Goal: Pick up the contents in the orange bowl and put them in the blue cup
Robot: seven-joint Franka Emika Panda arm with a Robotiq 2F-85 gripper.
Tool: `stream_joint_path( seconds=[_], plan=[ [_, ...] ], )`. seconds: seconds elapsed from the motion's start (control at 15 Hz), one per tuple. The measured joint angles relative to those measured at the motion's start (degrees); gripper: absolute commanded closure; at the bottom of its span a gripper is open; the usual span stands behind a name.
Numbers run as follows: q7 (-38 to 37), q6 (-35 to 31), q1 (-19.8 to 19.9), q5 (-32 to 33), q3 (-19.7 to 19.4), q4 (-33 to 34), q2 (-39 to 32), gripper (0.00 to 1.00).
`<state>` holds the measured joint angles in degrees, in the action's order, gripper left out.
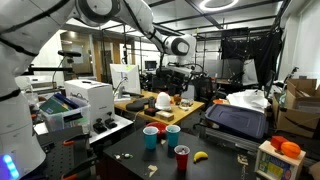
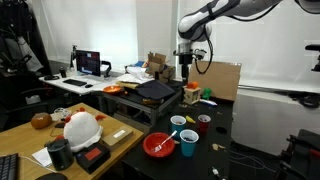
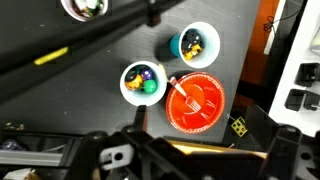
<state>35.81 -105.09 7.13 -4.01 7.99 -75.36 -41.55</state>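
— Black desk [image 2: 195, 168], lab room. Wood desk [image 2: 15, 140] beside it with a white domed thing [image 2: 80, 128] on top. Monitor [image 2: 88, 62] at the back, printer [image 1: 90, 100], cardboard boxes [image 1: 300, 118]. Cluttered.

— Fine. What's on the black one?

— Orange bowl [image 2: 158, 144] near the front edge in an exterior view. Blue cup [image 2: 188, 140] is just beside it. Red cup [image 2: 203, 122] sits a bit further back, and a banana [image 1: 200, 155] lies near the red cup.

— Anything in the bowl?

— Wrist view looks straight down on it and shows a pale piece [image 3: 190, 92] lying inside. It's a fork. Two white-rimmed cups [image 3: 142, 82] stand just beside the bowl's rim, both with small coloured bits in them.

— Any text, brands?

— Labels too small to read.

— End effector [image 2: 188, 74]?

— High above the black desk, over the bowl and cups. Fingers are spread wide, released, with nothing between them and touching nothing.

— Bowl upright?

— Yes, flat on the desk and unheld.
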Motion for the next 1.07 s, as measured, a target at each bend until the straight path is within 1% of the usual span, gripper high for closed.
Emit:
stream_joint_path(
  seconds=[0.27, 0.53, 0.8, 1.07],
  plan=[
    [3.9, 1.8, 2.1, 1.3, -2.7, 4.7, 2.2, 0.00],
    [6.0, 1.8, 2.6, 1.7, -3.9, 8.4, 2.3, 0.00],
    [6.3, 1.4, 2.6, 1.7, -4.3, 9.7, 2.3, 0.00],
    [6.3, -0.9, 2.6, 1.7, -4.4, 9.5, 1.7, 0.00]
  ],
)
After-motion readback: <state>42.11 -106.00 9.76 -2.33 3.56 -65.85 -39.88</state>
